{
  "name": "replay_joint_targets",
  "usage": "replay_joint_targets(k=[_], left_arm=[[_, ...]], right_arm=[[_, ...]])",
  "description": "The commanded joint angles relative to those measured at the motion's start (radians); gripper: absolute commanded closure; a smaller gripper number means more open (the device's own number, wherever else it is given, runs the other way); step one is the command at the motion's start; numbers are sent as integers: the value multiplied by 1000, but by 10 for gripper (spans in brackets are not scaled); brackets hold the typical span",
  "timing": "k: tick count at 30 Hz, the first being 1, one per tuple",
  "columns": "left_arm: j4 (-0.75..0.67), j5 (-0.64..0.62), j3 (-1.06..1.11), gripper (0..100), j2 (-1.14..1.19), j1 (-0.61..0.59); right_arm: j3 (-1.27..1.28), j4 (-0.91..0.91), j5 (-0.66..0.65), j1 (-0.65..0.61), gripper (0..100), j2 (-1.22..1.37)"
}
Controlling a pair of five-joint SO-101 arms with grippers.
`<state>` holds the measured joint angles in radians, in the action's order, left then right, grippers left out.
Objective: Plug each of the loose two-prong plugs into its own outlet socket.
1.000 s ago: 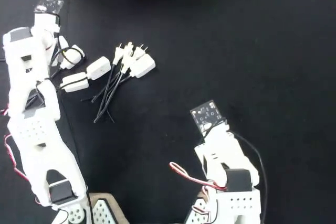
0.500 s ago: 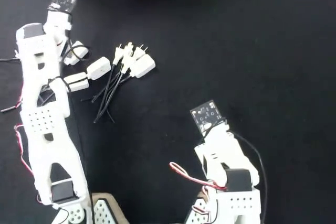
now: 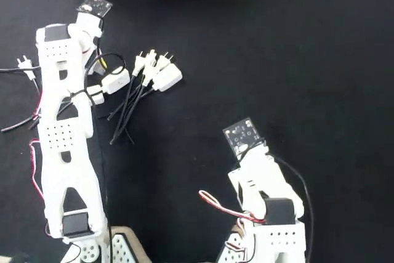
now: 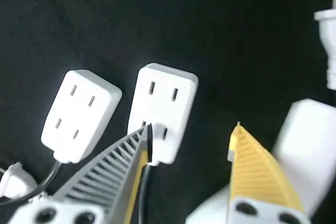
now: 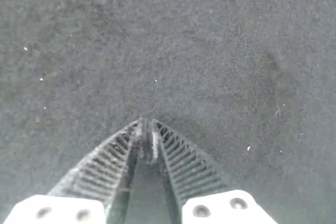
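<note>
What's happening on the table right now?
The left gripper hangs open over the white outlet blocks, holding nothing. The two-prong plugs lie loose in a bunch beside them on the black table; the sockets in view are empty. The right gripper is shut and empty, low over bare cloth.
</note>
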<state>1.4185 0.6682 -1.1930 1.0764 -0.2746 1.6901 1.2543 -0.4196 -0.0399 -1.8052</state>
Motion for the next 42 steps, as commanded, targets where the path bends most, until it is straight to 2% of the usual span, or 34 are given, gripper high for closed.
replay_joint_targets(k=[1,17,28,31,36,42], left_arm=[[-72,8,-51,749,8,-35],[-173,8,-42,748,37,-41],[-164,25,-51,752,169,-31],[-120,26,-53,791,163,-33],[-32,29,-53,948,115,-27],[103,58,-53,953,46,-10]], right_arm=[[-4,2,3,8,982,-30],[-4,2,3,8,982,-30],[-4,2,3,8,982,-30],[-4,2,3,8,982,-30],[-4,2,3,8,982,-30],[-4,2,3,8,982,-30]])
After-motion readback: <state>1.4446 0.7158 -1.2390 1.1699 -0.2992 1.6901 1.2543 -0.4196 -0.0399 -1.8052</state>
